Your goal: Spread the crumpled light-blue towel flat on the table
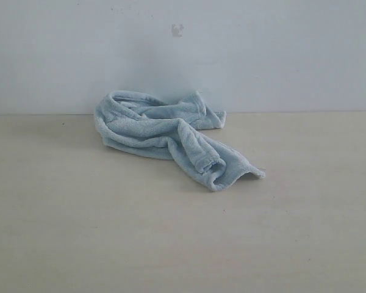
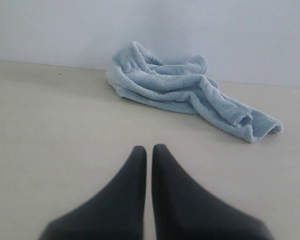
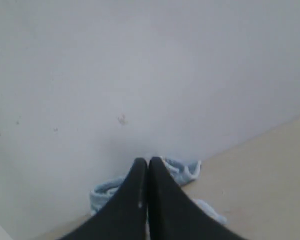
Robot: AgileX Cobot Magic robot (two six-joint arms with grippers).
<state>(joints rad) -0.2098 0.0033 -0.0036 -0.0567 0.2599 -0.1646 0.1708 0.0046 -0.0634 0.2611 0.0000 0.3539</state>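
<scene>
The light-blue towel (image 1: 168, 134) lies crumpled in a twisted bundle on the beige table (image 1: 79, 232), close to the back wall, one end curling toward the front right. No arm shows in the exterior view. In the left wrist view the towel (image 2: 185, 90) sits well ahead of my left gripper (image 2: 149, 149), whose black fingers are shut with nothing between them. My right gripper (image 3: 148, 161) is also shut and empty, held above the table, its fingers hiding the middle of the towel (image 3: 182, 171) far behind them.
A plain pale wall (image 1: 262, 55) rises directly behind the towel, with a small mark (image 1: 177, 29) on it. Bare tabletop stretches in front of and to both sides of the bundle.
</scene>
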